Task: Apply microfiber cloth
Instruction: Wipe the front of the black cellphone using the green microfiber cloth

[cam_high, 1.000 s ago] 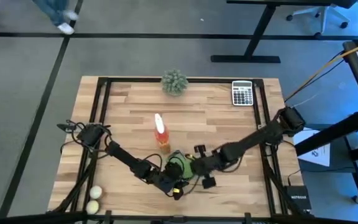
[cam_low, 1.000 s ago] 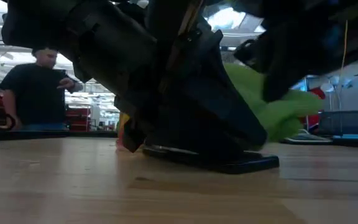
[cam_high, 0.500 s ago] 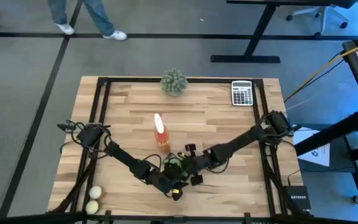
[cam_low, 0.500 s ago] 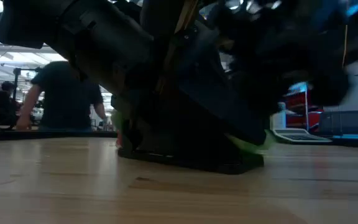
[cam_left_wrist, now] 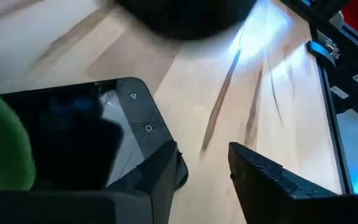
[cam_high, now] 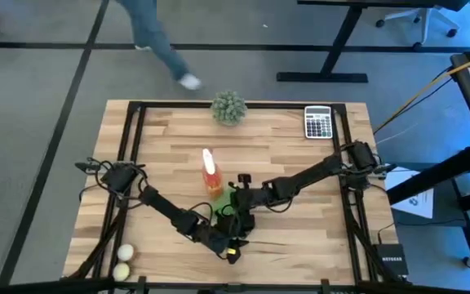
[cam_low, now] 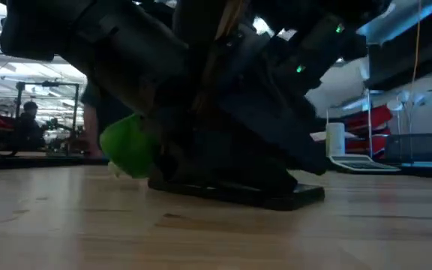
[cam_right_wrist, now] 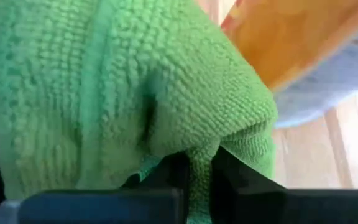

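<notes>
microfiber cloth [cam_right_wrist: 104,93]: nubby, matt fabric | table [cam_high: 284,139]: smooth pale wood | phone [cam_left_wrist: 73,137]: glossy glass

Wooden table [cam_high: 170,147]: bottle [cam_high: 210,173], calculator [cam_high: 317,122], phone [cam_left_wrist: 73,137]

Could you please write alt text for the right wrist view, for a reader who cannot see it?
The right gripper pinches a fold of the bright green microfiber cloth, whose nubby weave fills most of the picture. Behind the cloth are part of the orange spray bottle and a strip of the wooden table.

Microfiber cloth [cam_right_wrist: 123,93] bright green; spray bottle [cam_high: 211,175] orange; phone [cam_left_wrist: 73,143] black.
</notes>
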You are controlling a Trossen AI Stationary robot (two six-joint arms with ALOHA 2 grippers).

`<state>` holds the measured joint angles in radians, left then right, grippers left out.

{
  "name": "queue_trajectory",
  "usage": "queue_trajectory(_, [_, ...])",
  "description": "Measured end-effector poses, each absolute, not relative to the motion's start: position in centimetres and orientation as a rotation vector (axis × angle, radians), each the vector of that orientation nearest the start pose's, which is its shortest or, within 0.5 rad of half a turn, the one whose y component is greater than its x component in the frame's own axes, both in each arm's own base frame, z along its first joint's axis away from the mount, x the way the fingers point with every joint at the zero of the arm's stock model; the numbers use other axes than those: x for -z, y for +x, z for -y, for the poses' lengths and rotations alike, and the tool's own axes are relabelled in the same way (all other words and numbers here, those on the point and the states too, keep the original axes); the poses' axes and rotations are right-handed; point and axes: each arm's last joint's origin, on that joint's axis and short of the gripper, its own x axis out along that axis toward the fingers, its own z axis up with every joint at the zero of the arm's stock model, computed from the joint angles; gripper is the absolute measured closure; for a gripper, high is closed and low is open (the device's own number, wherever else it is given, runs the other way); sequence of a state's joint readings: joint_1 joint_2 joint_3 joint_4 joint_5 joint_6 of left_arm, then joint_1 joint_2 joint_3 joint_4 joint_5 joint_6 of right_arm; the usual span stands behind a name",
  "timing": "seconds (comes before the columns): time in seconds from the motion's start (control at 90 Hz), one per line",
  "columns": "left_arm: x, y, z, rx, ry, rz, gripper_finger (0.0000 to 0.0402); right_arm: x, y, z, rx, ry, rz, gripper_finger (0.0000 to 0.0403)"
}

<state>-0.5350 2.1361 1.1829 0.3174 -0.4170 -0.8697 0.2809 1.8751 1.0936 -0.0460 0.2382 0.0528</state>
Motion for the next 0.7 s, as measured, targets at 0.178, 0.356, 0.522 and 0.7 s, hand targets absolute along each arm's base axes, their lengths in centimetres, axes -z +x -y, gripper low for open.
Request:
queue_trajectory(0.178, [-15.0, 37.1, 21.2, -0.061, -0.51, -0.549, 0.027, -19.5, 33.3, -12.0, -0.022, -0.167, -0.851, 0.0393])
queue_trajectory(0.356, [-18.9, 34.9, 20.7, -0.093, -0.438, -0.628, 0.027, -20.3, 31.0, -14.6, -0.069, -0.149, -0.9, 0.0393])
queue_trajectory(0.522, [-19.0, 32.9, 19.5, -0.298, -0.334, -0.709, 0.027, -18.2, 30.4, -17.2, -0.146, -0.168, -0.9, 0.0393])
queue_trajectory(0.7, [-14.9, 32.1, 18.1, -0.431, -0.341, -0.796, 0.027, -15.6, 30.8, -17.9, -0.132, -0.175, -0.913, 0.0393])
